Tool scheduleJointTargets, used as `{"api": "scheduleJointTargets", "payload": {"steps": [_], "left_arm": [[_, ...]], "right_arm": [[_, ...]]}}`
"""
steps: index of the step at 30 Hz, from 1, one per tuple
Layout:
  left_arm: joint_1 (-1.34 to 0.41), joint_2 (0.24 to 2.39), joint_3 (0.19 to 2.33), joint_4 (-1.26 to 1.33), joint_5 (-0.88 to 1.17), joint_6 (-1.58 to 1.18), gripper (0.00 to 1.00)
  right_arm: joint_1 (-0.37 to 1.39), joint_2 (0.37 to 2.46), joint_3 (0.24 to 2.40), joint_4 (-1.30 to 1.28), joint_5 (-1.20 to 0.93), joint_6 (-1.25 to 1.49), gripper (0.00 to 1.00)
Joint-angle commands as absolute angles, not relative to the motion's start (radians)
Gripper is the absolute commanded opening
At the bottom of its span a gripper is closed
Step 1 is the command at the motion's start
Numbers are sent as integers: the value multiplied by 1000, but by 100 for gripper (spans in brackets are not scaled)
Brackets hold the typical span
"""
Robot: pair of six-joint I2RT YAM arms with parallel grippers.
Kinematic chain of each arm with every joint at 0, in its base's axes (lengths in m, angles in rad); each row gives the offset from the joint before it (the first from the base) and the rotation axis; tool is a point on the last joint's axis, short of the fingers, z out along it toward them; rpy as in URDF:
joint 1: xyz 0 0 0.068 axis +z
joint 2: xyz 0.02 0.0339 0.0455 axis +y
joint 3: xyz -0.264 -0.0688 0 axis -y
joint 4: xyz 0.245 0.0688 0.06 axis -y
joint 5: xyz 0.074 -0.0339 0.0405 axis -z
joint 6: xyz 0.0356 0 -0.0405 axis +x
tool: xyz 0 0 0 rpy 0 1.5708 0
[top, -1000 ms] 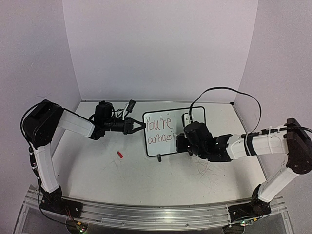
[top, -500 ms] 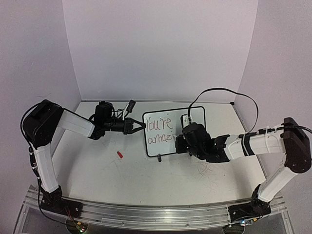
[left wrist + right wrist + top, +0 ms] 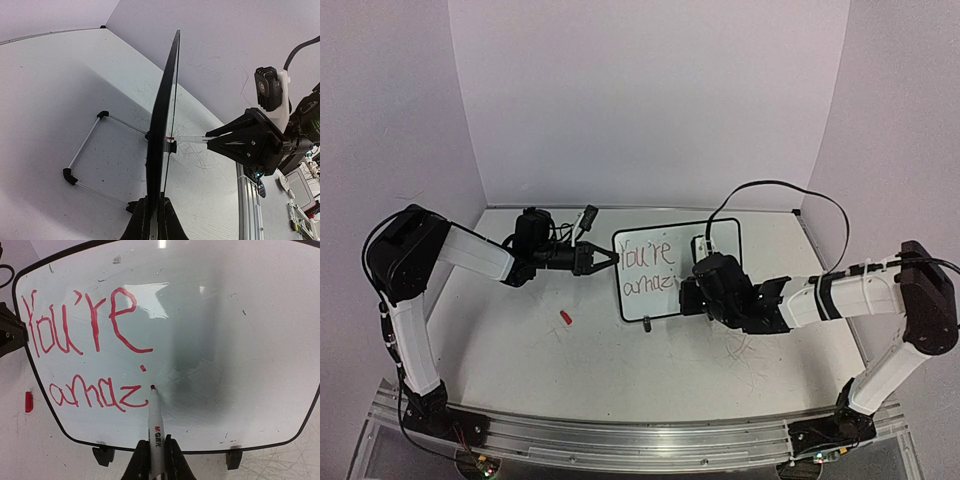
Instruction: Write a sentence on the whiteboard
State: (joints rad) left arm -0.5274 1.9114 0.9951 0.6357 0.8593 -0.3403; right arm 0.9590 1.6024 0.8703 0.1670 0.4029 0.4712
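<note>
**Q:** What is shown from above, and what has changed?
**A:** The whiteboard [image 3: 650, 304] is seen standing mid-table. It is steadied at its left edge by the left gripper [image 3: 611, 258], which is clamped on the frame. Over the last second the right gripper [image 3: 688, 290] has stayed almost in place in front of the board. The sentence [image 3: 646, 268] reads "You're amaz" so far, and the remainder is judged to be unwritten.

**Q:** And the left wrist view?
**A:** The board is seen edge-on and nearly upright, with its frame pinched between the fingers at the bottom of the view. A white-barrelled red marker [image 3: 187, 139] is pressed tip-first against the writing face. It is gripped in the closed jaws of the right arm.

**Q:** The right wrist view?
**A:** The marker tip is placed just after the "z", below a small red dot, so an "i" is taken to be under way. A red cap [image 3: 28, 402] is seen lying on the tabletop [image 3: 280, 465], beside the board's lower left edge.

**Q:** The surface and the room?
**A:** The tabletop is white and scuffed with grey scribbles. It is enclosed by plain pale walls [image 3: 650, 100].
</note>
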Motion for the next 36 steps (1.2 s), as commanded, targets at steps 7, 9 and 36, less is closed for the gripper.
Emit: {"api": "scheduleJointTargets", "payload": {"steps": [7,9,36], "left_arm": [[-549,1879,1023,595,879,-325,0],[-549,1878,1021,595,880,-325,0],[-551,1876,1022,594,878,-325,0]], "right_arm": [[977,1608,862,138,409,518,0],[979,1608,859,137,408,522,0],[996,1560,857,120,399,532,0]]}}
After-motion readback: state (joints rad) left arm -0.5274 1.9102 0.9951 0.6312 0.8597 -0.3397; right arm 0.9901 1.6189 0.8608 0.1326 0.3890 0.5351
